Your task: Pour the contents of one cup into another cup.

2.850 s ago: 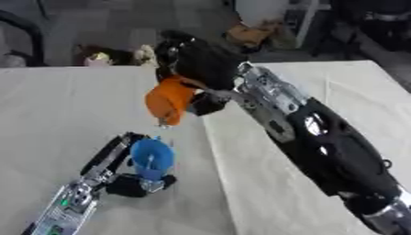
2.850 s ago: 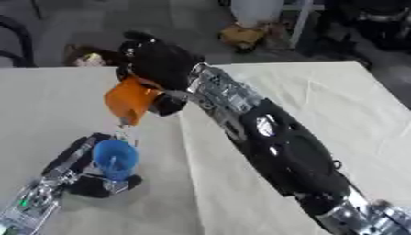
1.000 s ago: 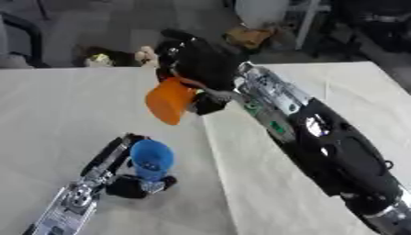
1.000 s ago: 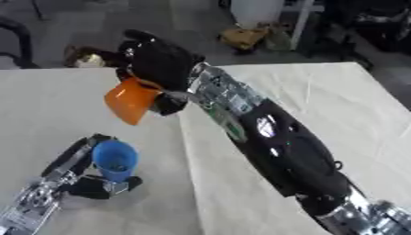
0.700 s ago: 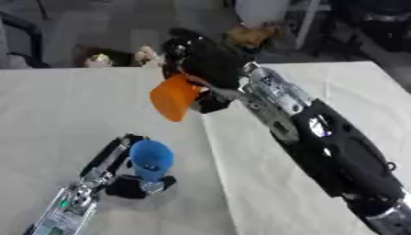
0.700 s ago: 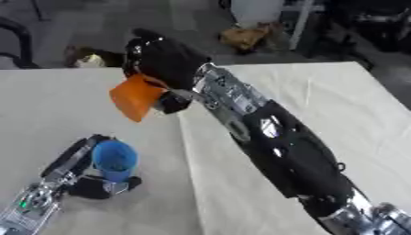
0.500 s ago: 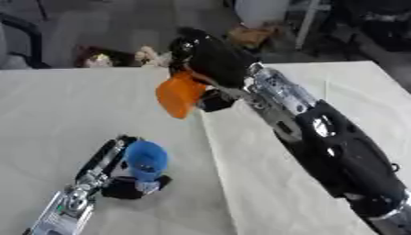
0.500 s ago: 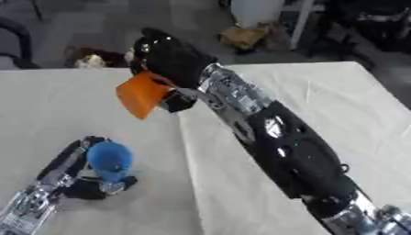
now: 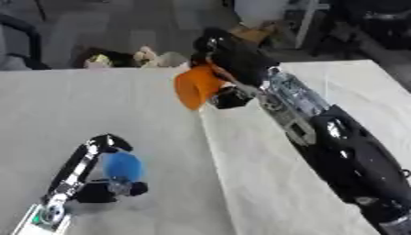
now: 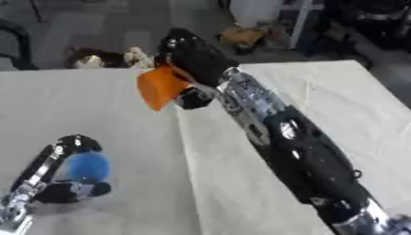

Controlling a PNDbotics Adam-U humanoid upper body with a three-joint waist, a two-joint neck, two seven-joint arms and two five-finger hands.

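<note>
Right robot hand (image 9: 229,62) grips orange cup (image 9: 197,86); left robot hand (image 9: 108,183) grips blue cup (image 9: 122,165).

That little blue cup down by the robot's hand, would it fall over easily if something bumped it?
Probably not right now: the left hand is curled round the blue cup, steadying it on the table. Let go, it might tip easily, since it looks small and light. It looks like rigid plastic, so likely not fragile.

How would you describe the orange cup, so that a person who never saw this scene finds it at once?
Start at the white table and follow the robot's long right arm to the right hand near the far edge. The orange cup is held there, tilted above the table. The only other cup is blue, held low by the left hand.
</note>
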